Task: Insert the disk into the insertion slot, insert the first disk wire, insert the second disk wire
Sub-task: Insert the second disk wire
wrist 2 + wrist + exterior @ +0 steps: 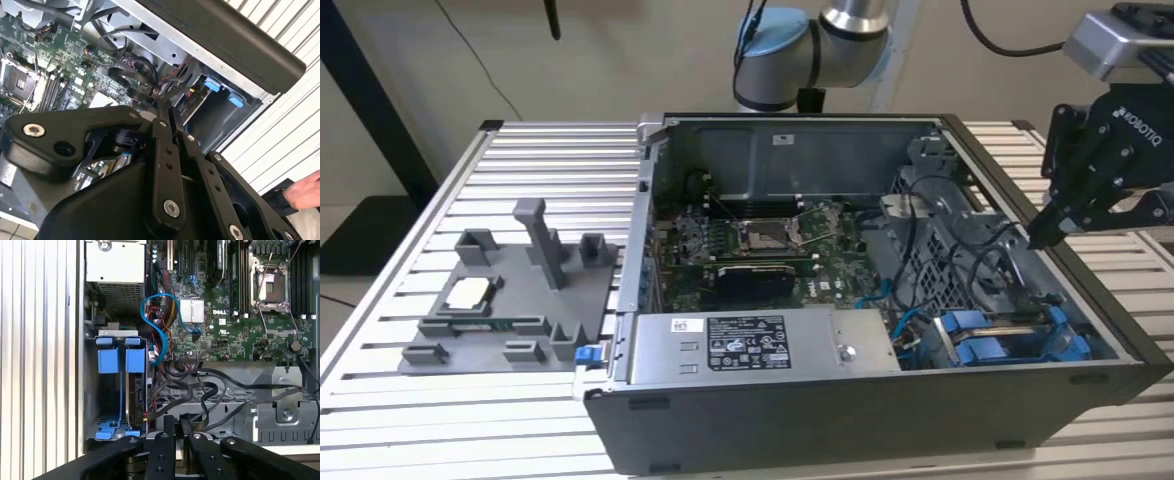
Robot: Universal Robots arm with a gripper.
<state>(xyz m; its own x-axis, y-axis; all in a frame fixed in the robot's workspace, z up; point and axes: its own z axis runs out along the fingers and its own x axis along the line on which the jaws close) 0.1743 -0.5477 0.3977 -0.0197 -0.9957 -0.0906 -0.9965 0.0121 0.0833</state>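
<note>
First wrist view shows the disk (136, 397) edge-on, blue-framed.

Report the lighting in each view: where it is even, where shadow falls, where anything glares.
Exterior view: even, soft light on the table; the open computer case is dimmer inside. First wrist view: the heatsink gleams, while the drive bay lies in shade. Second wrist view: the black gripper reads dark against bright table slats.
</note>
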